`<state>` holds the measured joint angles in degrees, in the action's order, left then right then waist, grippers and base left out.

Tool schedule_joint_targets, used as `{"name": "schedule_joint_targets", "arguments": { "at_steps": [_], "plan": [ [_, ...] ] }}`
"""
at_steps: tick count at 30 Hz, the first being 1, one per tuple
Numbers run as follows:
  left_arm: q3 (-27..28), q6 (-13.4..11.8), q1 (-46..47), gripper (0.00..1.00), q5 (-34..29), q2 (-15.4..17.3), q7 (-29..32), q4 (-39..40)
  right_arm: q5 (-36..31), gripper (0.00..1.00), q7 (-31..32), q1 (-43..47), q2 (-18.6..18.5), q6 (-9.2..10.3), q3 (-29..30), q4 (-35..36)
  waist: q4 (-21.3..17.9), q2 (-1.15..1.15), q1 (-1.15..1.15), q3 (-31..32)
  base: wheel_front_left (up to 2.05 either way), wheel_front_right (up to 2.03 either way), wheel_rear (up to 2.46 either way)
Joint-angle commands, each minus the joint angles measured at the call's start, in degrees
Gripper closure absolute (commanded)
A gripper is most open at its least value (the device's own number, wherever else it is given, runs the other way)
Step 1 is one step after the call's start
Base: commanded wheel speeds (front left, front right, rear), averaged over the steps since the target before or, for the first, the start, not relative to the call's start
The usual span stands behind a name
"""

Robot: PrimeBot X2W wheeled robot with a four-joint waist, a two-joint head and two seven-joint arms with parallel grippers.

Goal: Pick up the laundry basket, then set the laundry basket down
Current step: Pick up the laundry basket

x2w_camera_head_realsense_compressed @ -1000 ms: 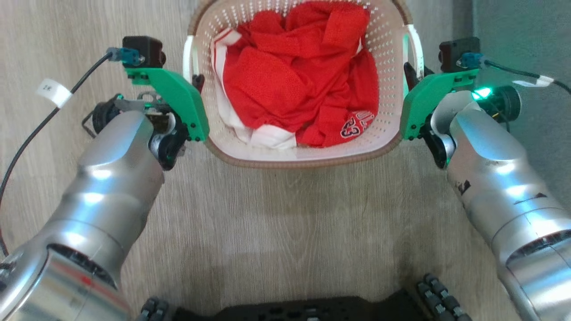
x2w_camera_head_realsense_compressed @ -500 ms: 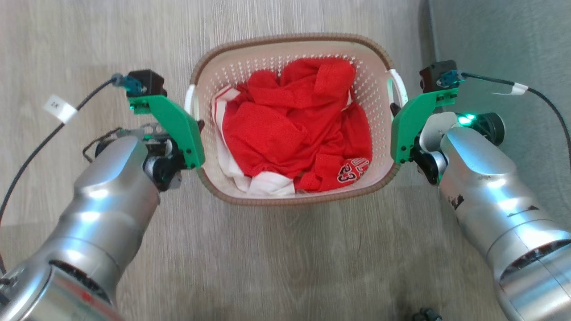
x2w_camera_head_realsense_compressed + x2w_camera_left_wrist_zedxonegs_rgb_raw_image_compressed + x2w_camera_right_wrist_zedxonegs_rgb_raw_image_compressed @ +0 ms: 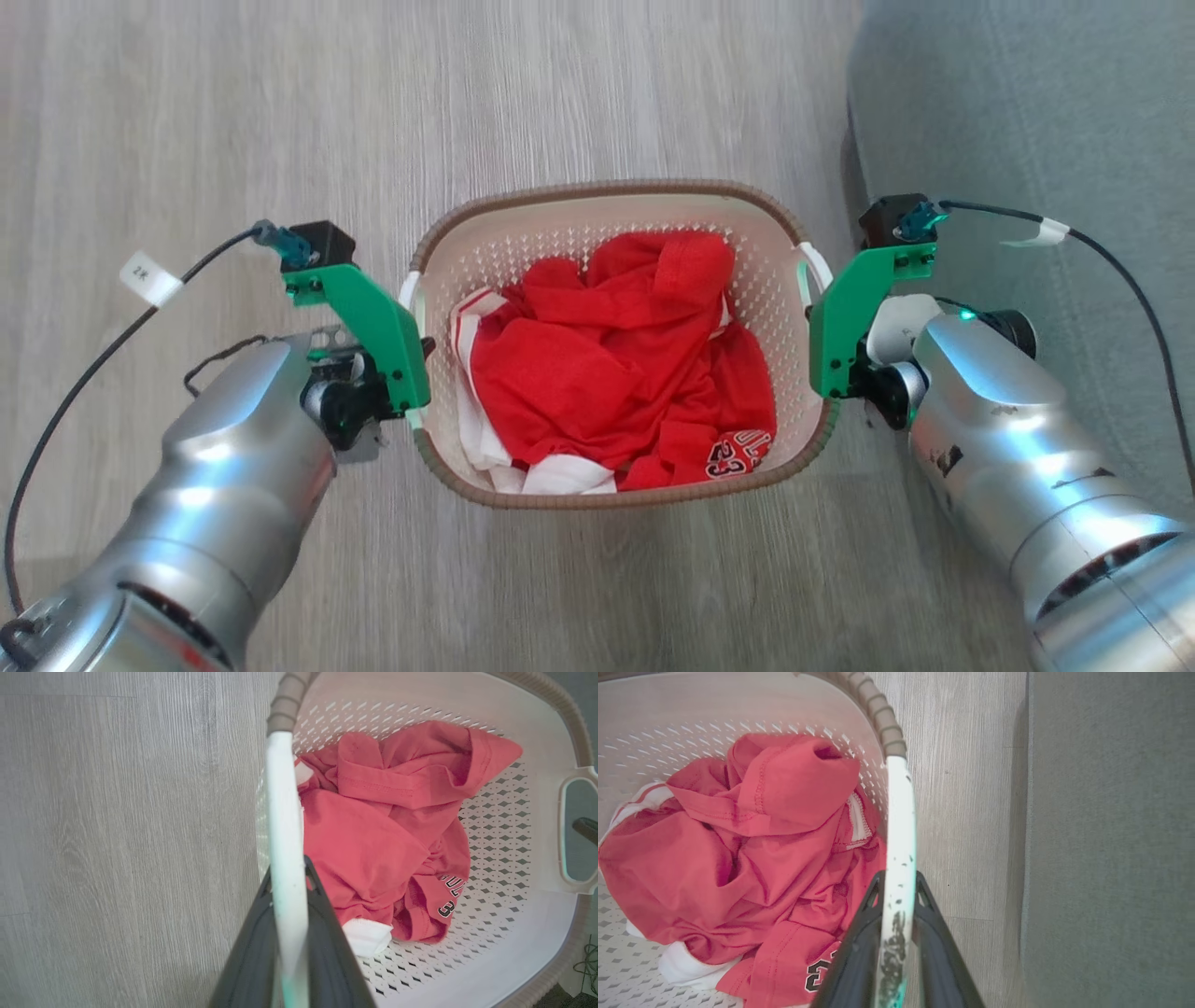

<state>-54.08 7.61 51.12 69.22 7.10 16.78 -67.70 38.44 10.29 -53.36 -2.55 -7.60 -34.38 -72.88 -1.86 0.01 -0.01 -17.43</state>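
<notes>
Squarely between the two arms sits the laundry basket (image 3: 597,229), its long axis running left to right across the head view, with one white handle at each short end. The left gripper (image 3: 287,889) is pressed onto the left handle (image 3: 282,812). The pale strip passes up between the two dark fingers, one on the basket side and one on the floor side. The right gripper (image 3: 899,884) pinches the right handle (image 3: 901,821) in the same way, and its dark fingertip also shows through the far handle's opening in the left wrist view. Neither arm is nearer, since each meets its own end of the basket at about the same height in the head view.

Crumpled red clothes (image 3: 607,392) with some white fabric lie in the bottom of the basket, heaped more toward its near wall. The basket is over the wooden floor (image 3: 187,112), close to that floor's right edge, where a grey surface (image 3: 1027,112) begins just beyond the right arm. Its rim looks level from side to side. Whether its base rests on the floor or hangs just above it, I cannot tell.

Because the grip is at both ends of the long axis, the coming move probably depends on both arms rising or sinking together at the same rate. If one leads, the basket would likely tip along its length and the clothes would slide toward the low end.
</notes>
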Motion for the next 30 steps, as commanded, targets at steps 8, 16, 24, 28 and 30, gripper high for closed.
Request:
{"name": "schedule_joint_targets", "arguments": {
  "at_steps": [8, 16, 24, 28, 30],
  "plan": [
    [0.7, -0.1, 0.5, 1.0, 2.2, 3.8, 2.9, -1.1, 2.8, 1.0, 5.0, 2.4, -0.4, 0.11, -0.9, -0.2, 0.1, -0.01, 0.01, 6.2, 0.0, 0.0, 0.0],
    [0.3, -0.1, -2.0, 1.0, 3.6, 3.6, 5.6, -2.1, 4.2, 1.0, 8.2, 4.6, -0.4, 0.11, -1.9, -0.5, 0.1, -0.01, 0.01, 11.1, 0.0, 0.0, 0.0],
    [0.0, -0.1, -5.4, 1.0, 4.9, 3.1, 6.9, -2.9, 5.2, 1.0, 9.7, 7.4, -0.3, 0.11, -3.2, -0.7, 0.0, -0.01, 0.01, 15.9, 0.0, 0.0, 0.0],
    [-0.1, -0.1, -5.9, 1.0, 5.1, 3.0, 7.1, -3.0, 5.5, 1.0, 9.8, 7.8, -0.3, 0.11, -3.3, -0.8, 0.1, -0.01, 0.01, 16.4, 0.0, 0.0, 0.0],
    [-0.2, -0.1, -6.1, 1.0, 5.2, 3.0, 7.1, -3.0, 5.7, 1.0, 9.9, 8.0, -0.3, 0.11, -3.5, -0.8, 0.1, -0.01, 0.01, 16.7, 0.0, 0.0, 0.0]
  ]
}}
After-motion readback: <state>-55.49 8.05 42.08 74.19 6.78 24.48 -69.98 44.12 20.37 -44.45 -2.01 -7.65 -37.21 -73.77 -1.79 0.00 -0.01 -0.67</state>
